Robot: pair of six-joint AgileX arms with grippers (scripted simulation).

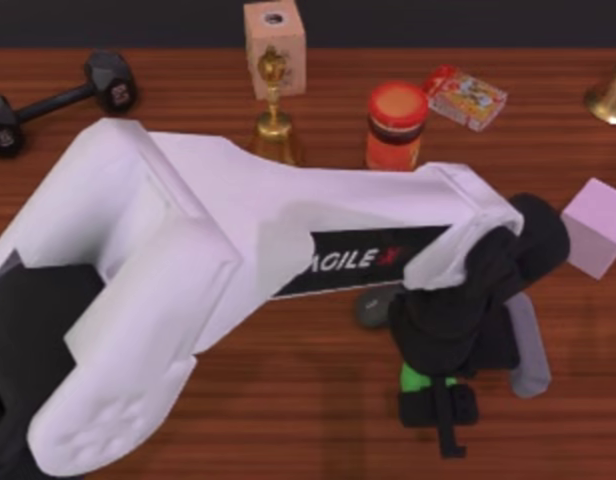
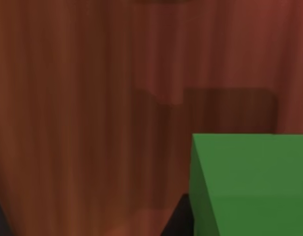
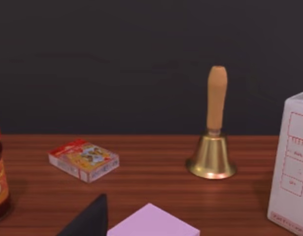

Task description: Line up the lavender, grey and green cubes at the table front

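The left arm's white casing fills most of the top view, stretching from the lower left of the frame to the lower right of centre, and a black panel on it carries the readable lettering "AGILE" in white followed by a red X. Its dark left gripper hangs low over the table in the lower right of centre, and only a sliver of the green cube shows at it; whether the jaws are clenched on the cube cannot be told. In the left wrist view the green cube fills the lower right corner against the striped wood. The grey cube sits just right of that gripper, partly covered by it. The lavender cube rests at the right edge of the top view, well apart from the other two. Along the upper part of the top view stand a black dumbbell, a tan-pink block, a brass bell, a red-lidded jar and a small red printed box whose writing is too small to read. A dark finger of the right gripper shows at the bottom of the right wrist view.
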